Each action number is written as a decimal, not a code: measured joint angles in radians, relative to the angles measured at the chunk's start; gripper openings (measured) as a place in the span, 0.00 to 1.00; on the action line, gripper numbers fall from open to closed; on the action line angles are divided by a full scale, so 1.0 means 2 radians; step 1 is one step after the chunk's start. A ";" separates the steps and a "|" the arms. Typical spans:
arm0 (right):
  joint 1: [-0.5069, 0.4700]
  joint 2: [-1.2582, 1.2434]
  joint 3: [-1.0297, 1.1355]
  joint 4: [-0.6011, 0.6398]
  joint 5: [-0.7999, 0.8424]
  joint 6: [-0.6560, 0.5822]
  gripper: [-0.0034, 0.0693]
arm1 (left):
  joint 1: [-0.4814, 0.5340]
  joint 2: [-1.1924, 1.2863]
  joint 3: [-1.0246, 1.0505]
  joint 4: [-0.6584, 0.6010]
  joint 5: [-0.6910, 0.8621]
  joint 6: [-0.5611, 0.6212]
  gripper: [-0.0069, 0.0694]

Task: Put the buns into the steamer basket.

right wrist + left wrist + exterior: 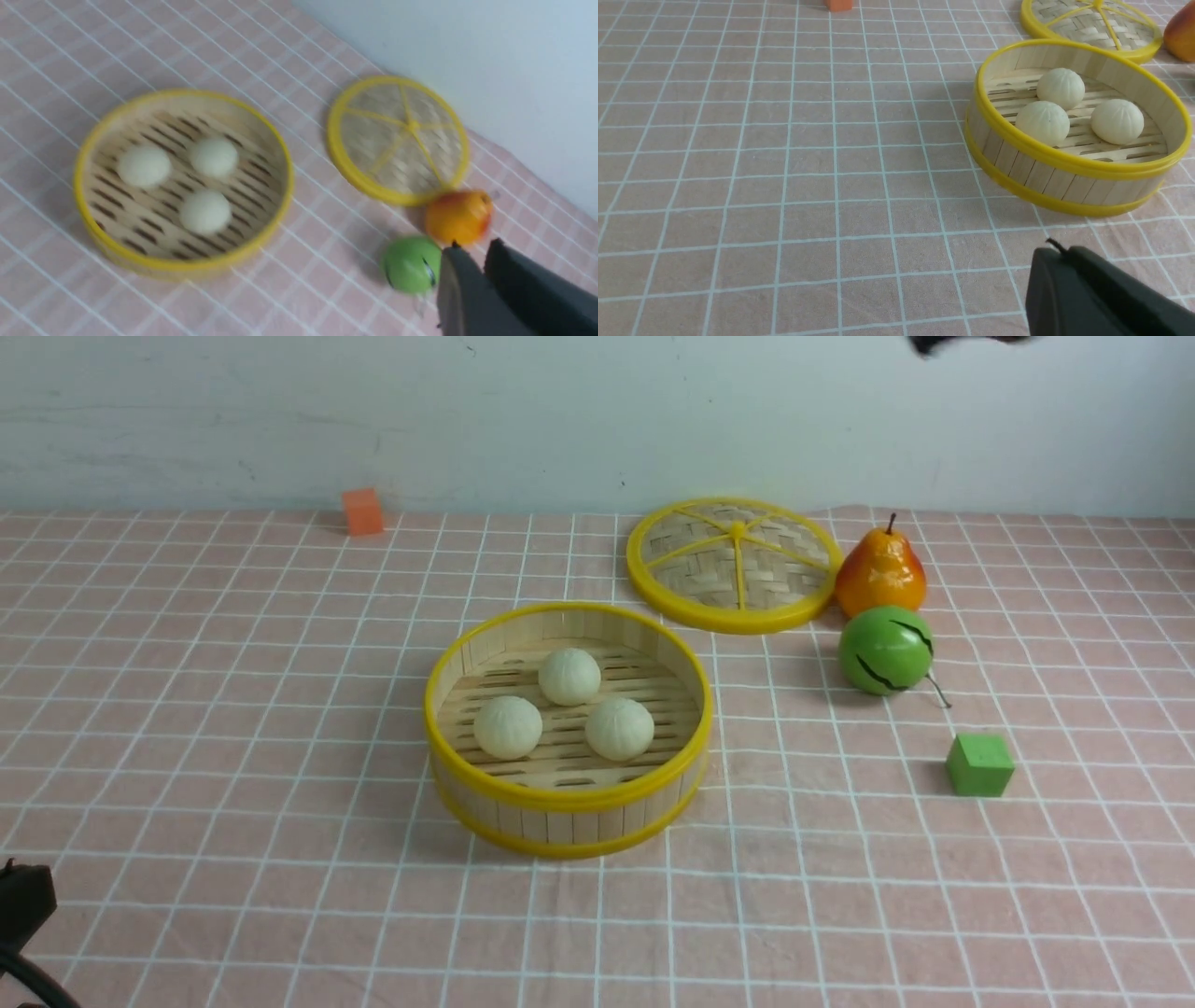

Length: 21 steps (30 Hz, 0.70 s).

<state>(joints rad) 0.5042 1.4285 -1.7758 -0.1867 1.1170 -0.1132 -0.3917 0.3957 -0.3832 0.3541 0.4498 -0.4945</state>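
Cream-white pleated buns (569,677) lie in the round bamboo steamer basket (560,798), so left tool (1064,255) and right tool (475,255), seemingly pressed together, hang clear.

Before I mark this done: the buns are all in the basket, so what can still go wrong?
1. The right gripper appears high and clear of the green ball and pear; a low retreat could send the ball rolling toward the lid.
2. The left gripper sits well away from the steamer basket; a sweep could shove it and jostle the buns.
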 joint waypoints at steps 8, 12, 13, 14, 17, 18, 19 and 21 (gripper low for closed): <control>0.000 -0.200 0.403 -0.052 -0.154 0.149 0.02 | 0.000 0.000 0.000 0.000 0.000 0.000 0.12; 0.000 -0.278 0.560 -0.041 -0.308 0.222 0.02 | 0.000 0.000 0.000 0.000 0.000 0.000 0.12; 0.000 -0.297 0.606 -0.040 -0.362 0.239 0.02 | 0.000 0.000 0.000 0.000 0.000 0.000 0.12; 0.000 -0.315 0.635 -0.040 -0.396 0.254 0.02 | 0.000 0.000 0.000 0.000 0.000 0.000 0.13; 0.000 -0.360 0.722 -0.042 -0.505 0.278 0.03 | 0.000 0.000 0.000 0.000 0.000 0.000 0.13; 0.000 -0.365 0.732 -0.043 -0.519 0.280 0.03 | 0.000 0.000 0.000 0.000 0.000 0.000 0.13; 0.000 -0.385 0.763 -0.045 -0.573 0.284 0.03 | 0.000 0.000 0.000 0.000 0.000 0.000 0.14; 0.000 -0.405 0.792 -0.051 -0.638 0.285 0.03 | 0.000 0.000 0.000 0.000 0.000 0.000 0.14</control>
<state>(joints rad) 0.5042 0.6179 -0.1917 -0.2891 -0.1585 0.4573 -0.3917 0.3950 -0.3832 0.3541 0.4506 -0.4947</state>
